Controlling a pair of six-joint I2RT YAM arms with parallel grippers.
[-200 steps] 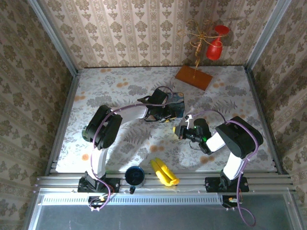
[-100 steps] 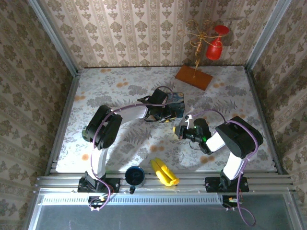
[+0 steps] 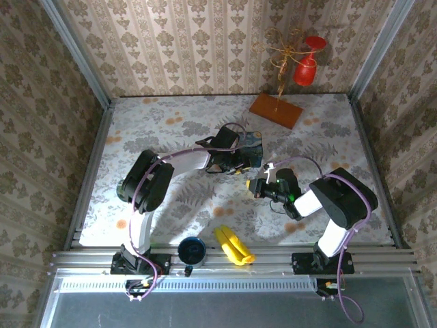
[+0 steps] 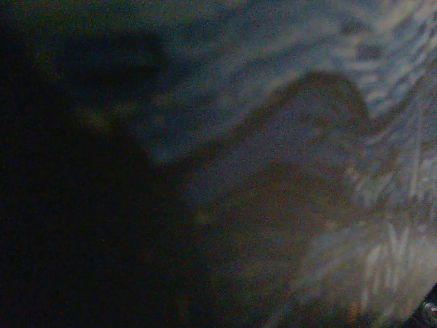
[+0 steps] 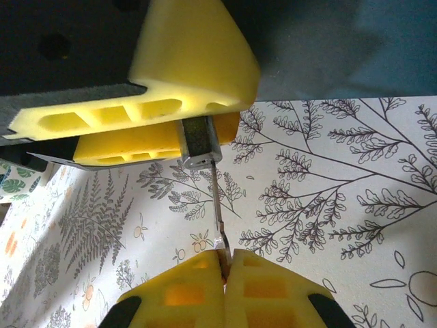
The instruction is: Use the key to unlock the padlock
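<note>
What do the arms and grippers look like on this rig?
Both the left arm and right arm have white links and bulky black joint housings on black bases. A purple cable loops along each. The right gripper has yellow fingers with rectangular cut-outs on dark mounts.

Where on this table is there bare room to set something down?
Free: the far-left cloth between the side rail and the left arm; the far-right corner beside the wooden stand. Crowded: the middle, where the left tool grips the padlock by the blue box and the right tool pinches the key; cup and bananas line the near edge.
</note>
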